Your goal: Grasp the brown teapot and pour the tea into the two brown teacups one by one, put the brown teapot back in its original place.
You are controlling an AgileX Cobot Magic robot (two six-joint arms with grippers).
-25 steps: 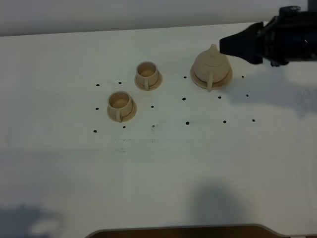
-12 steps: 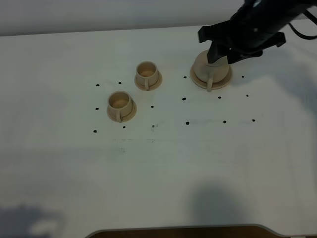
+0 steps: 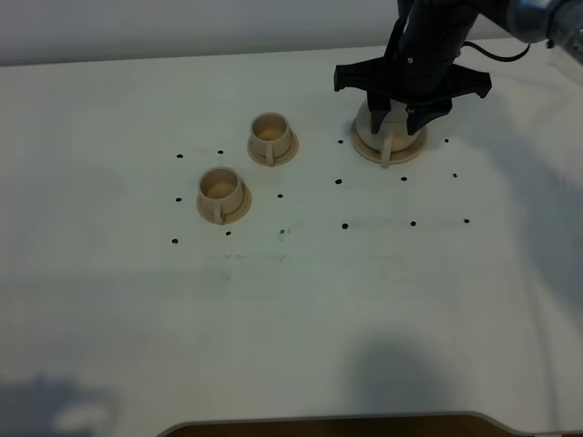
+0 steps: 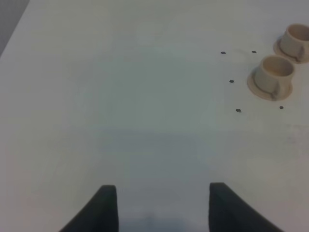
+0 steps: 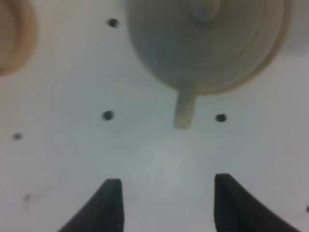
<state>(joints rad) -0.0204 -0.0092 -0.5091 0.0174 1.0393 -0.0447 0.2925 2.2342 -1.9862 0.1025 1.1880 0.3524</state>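
The brown teapot (image 3: 390,137) sits on its wide round saucer (image 3: 364,151) at the back right, handle pointing toward the front. My right gripper (image 3: 398,116) hangs open just above it, one finger on each side, and hides the lid. In the right wrist view the teapot (image 5: 203,38) and its handle (image 5: 185,108) lie ahead of the open, empty right gripper (image 5: 166,203). The two brown teacups (image 3: 271,135) (image 3: 221,188) stand on small saucers left of the teapot. My left gripper (image 4: 161,193) is open and empty over bare table, with both cups (image 4: 274,72) (image 4: 295,38) far off.
The white table (image 3: 291,309) carries small black dot marks (image 3: 344,226) around the cups and teapot. A dark rim (image 3: 337,424) runs along the front edge. The right arm's cable (image 3: 506,50) trails at the back right. A cup saucer's edge (image 5: 14,34) shows in the right wrist view.
My right arm has swung in from the right edge, turned to point downward, and now hangs directly over the teapot. The teapot and the cups have not moved.
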